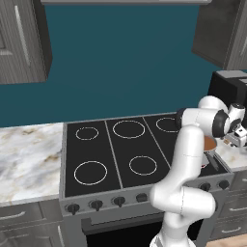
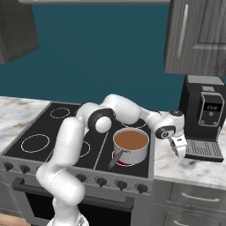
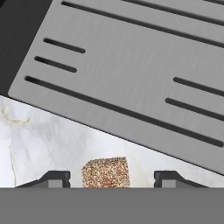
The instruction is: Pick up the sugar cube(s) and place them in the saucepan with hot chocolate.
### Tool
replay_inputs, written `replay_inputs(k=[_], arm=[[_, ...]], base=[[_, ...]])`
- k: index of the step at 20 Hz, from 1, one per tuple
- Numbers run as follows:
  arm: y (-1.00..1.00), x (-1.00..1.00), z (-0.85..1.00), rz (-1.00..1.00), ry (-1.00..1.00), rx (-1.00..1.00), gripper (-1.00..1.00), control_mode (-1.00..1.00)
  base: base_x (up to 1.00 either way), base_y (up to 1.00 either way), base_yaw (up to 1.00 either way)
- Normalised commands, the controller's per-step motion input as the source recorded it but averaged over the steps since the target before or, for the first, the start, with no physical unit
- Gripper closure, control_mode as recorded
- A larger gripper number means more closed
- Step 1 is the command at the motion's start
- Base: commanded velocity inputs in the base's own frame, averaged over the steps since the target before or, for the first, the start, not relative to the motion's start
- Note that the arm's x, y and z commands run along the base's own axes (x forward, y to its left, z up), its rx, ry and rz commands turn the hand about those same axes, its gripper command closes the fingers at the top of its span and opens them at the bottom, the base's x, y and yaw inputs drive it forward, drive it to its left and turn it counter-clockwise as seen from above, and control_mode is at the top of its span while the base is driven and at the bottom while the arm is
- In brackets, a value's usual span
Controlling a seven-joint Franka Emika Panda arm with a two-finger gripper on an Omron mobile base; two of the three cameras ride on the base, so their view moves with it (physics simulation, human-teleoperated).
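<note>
The job is only at its start. The tiny speckled tan sugar cube (image 3: pixel 105 172) sits on the white marble counter (image 3: pixel 39 140), not in the pot yet. It lies just to the left of the flat grey metal drip tray (image 3: pixel 131 74) of the black coffee machine (image 2: pixel 204 115), close to the tray but not touching it.

The robot's two-finger gripper (image 3: pixel 111 178) hangs low over the counter with the cube right between its two small dark finger tips (image 3: pixel 54 178). There is a gap on each side of the cube, so the jaws are apart and do not pinch it yet. I think the next move is to squeeze the cube, lift it, and carry it over to the pot.

The small round silver saucepan with a red glowing burner under it (image 2: pixel 130 145) stands on the black glass stove top (image 2: pixel 53 132), near the arm's hand. It has a straight grey handle and smooth brown hot chocolate inside. I can see no cube in it.

The cube looks rough and grainy, like sand stuck together. The tray is flat with long thin slots. The counter is shiny stone with brown swirls. The stove has thin white rings drawn on it.
</note>
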Motion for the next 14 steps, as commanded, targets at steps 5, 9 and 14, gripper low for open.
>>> replay_inputs(k=[5, 9, 14], arm=[[0.0, 0.0, 0.0, 0.0, 0.0, 0.0, 1.0, -1.0], [0.0, 0.0, 0.0, 0.0, 0.0, 0.0, 1.0, -1.0], [0.05, -0.28, 0.18, 0.0, -0.11, 0.0, 1.0, -1.0]], base=[[0.0, 0.0, 0.0], [0.0, 0.0, 0.0], [0.0, 0.0, 0.0]])
